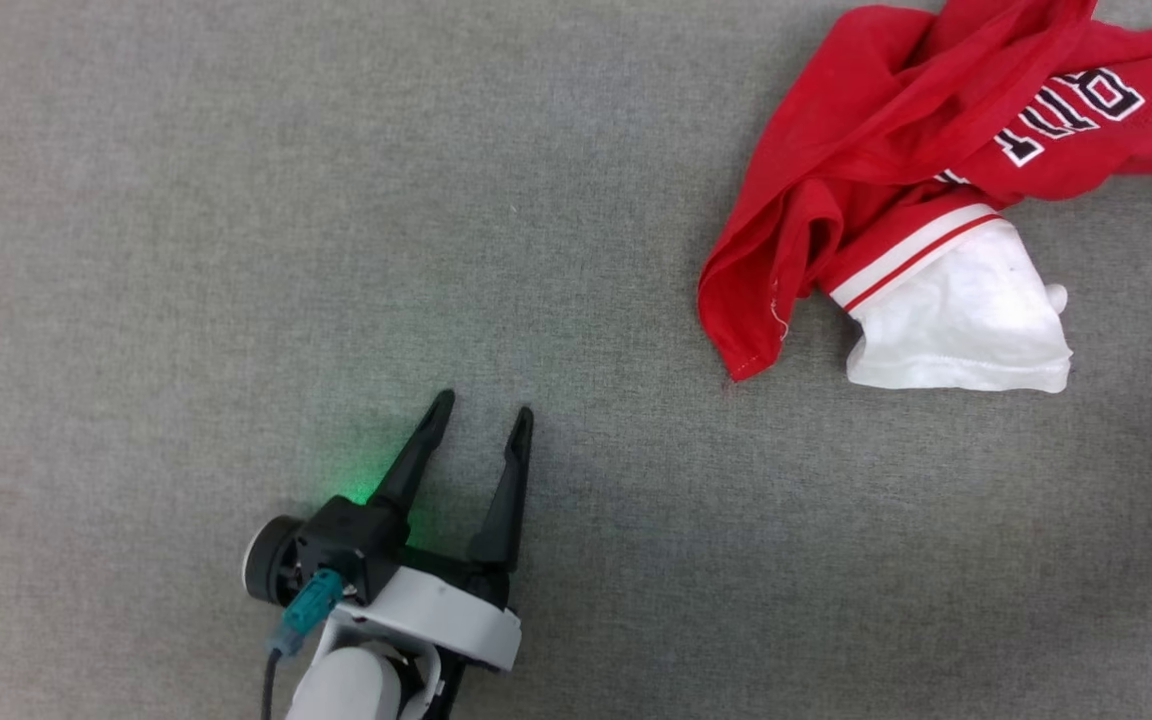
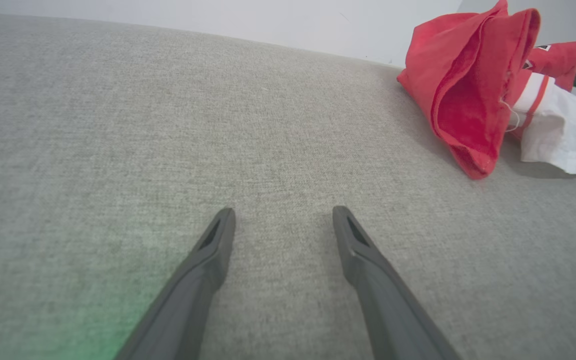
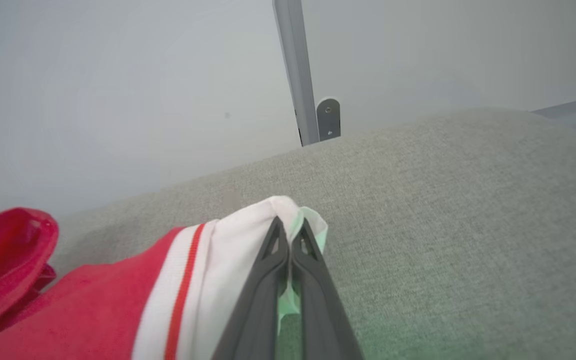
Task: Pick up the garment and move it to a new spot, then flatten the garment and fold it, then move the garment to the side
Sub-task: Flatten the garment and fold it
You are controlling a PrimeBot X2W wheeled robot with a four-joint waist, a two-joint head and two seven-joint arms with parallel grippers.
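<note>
Garment (image 1: 886,170) lay bunched at 2 o'clock. Right gripper (image 3: 290,226) was clamped on its sleeve (image 3: 233,260), apparently near the hem; a thin bite could slip. Left gripper (image 1: 484,412) stood with jaws apart.

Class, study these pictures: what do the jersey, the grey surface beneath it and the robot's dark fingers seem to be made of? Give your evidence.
The jersey: soft matte cloth, probably knit; it drapes in loose folds and shows stitched hems.
The grey surface: woven fabric covering, matte; a fine speckled weave shows.
The dark fingers: likely moulded plastic, matte; smooth, rigid, with cut-out tips.
</note>
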